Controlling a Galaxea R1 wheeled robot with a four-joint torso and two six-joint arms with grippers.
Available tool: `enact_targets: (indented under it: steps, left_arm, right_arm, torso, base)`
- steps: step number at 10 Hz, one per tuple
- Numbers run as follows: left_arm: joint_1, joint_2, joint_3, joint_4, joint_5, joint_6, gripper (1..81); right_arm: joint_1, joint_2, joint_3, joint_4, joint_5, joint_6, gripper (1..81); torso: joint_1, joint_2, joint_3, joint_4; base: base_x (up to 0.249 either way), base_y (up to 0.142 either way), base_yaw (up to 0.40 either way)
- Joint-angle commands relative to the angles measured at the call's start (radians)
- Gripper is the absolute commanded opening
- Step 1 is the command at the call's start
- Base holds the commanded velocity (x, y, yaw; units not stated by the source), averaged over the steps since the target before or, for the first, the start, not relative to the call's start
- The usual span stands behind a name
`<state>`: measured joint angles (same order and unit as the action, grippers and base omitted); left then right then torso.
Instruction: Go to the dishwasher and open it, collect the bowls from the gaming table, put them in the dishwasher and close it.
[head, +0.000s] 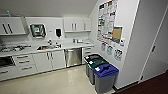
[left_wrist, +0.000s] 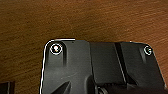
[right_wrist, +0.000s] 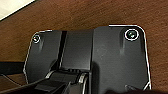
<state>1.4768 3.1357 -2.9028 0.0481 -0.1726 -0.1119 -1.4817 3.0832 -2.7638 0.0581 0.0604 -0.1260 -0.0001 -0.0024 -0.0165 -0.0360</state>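
Note:
The dishwasher (head: 73, 57) is a grey steel front built in under the white counter (head: 75, 46), at the far side of the kitchenette. Its door is shut. It stands between white cabinet doors (head: 48, 61) and a stack of drawers (head: 87, 51). I am several steps away from it, at the room's entrance. The bowls and the gaming table are out of view. Both wrist views look past my own dark plates onto brown wood-patterned floor (left_wrist: 75, 20) (right_wrist: 80, 15). I cannot tell how either gripper stands.
Three bins line the right wall: a grey one with a blue lid (head: 106, 71) nearest, then one with a dark green lid and one with a black lid. A sink (head: 46, 47) is set in the counter. Pale floor (head: 62, 82) runs to the dishwasher. Posters (head: 107, 20) hang on the right wall.

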Motion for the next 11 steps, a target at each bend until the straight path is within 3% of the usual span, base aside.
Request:
enact_targets:
  steps: [1,9,11]
  left_arm:
    - [-0.054,0.001,-0.004,-0.008,0.042,-0.003,81.1]
    - [-0.054,0.005,-0.004,-0.007,0.042,-0.003,81.1]
    - [-0.054,0.001,-0.004,-0.008,0.042,-0.003,81.1]
  right_arm:
    - [0.057,0.004,0.004,-0.004,-0.048,-0.001,81.1]
    - [0.062,-0.005,0.003,-0.004,-0.048,-0.001,81.1]
    - [0.060,-0.007,0.000,-0.003,-0.048,-0.001,81.1]
  torso:
    - [0.000,0.000,0.000,0.000]
    - [0.000,0.000,0.000,0.000]
    - [0.000,0.000,0.000,0.000]
  base:
    - [0.112,0.000,0.000]
    - [0.112,0.000,0.000]
    - [0.112,0.069,0.000]
